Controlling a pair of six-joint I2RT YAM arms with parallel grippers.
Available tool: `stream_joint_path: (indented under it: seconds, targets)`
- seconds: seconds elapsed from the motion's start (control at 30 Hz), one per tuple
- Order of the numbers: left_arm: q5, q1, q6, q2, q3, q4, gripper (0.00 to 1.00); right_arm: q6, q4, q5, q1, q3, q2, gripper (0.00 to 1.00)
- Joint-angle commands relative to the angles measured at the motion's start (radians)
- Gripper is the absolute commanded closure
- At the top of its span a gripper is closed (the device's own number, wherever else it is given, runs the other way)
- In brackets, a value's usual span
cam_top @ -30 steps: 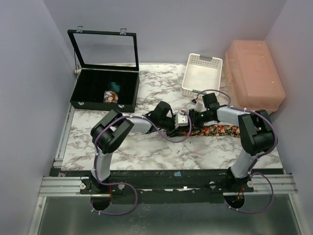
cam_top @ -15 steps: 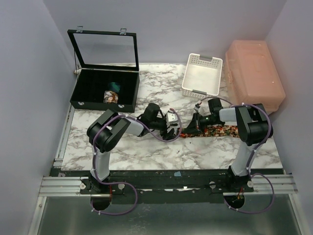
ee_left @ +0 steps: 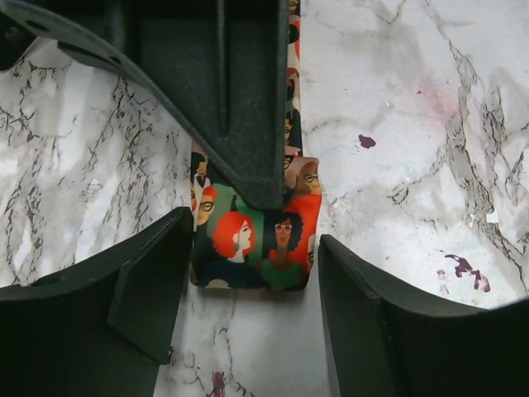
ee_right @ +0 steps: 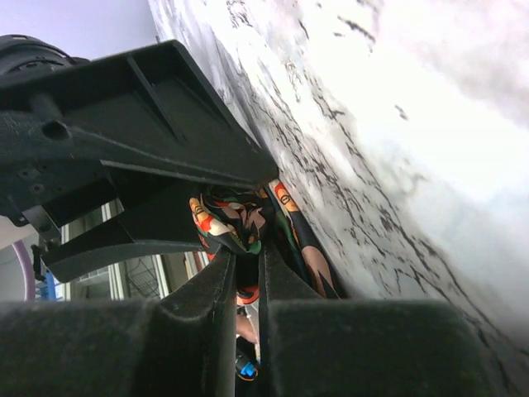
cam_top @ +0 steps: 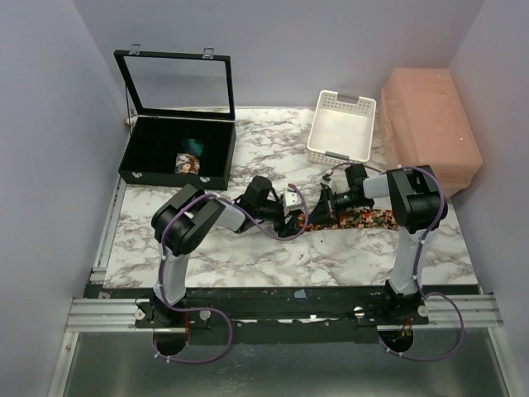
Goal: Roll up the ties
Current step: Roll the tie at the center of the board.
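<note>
Basket (cam_top: 343, 128) stands beyond clamped tie (ee_left: 256, 248).

Robotics lab, enclosed test cell. Two black robot arms, left arm (cam_top: 186, 225) and right arm (cam_top: 413, 211), stand with bases fixed to aluminium rail (cam_top: 107, 313) at near edge of marble-pattern tabletop (cam_top: 248, 260). Purple cables (cam_top: 201, 339) loop from bases and along arm links. Plain lavender walls (cam_top: 50, 124) box bench in on three sides. Staged props along back: black display case (cam_top: 165, 178) with glass lid raised, white slotted basket (cam_top: 343, 124), pink lidded plastic bin (cam_top: 430, 124).
</note>
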Motion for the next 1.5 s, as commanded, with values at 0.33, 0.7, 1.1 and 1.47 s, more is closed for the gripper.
stream_joint_path:
  seconds: [0.33, 0.7, 1.1, 1.47]
  targets:
    - [-0.168, -0.054, 0.046, 0.008, 0.101, -0.369, 0.83, -0.077, -0.100, 0.363, 0.008, -0.021, -0.159, 0.36]
    - [-0.232, -0.079, 0.075, 0.014, 0.123, -0.452, 0.86, 0.008, -0.120, 0.414, 0.036, -0.057, -0.298, 0.54]
    - [-0.194, -0.071, 0.070, 0.012, 0.116, -0.424, 0.65, -0.053, -0.149, 0.477, 0.031, -0.003, -0.183, 1.00]
    - [-0.004, 0.009, -0.010, 0.001, 0.005, -0.020, 0.26, -0.156, -0.237, 0.553, -0.025, 0.063, -0.021, 0.99]
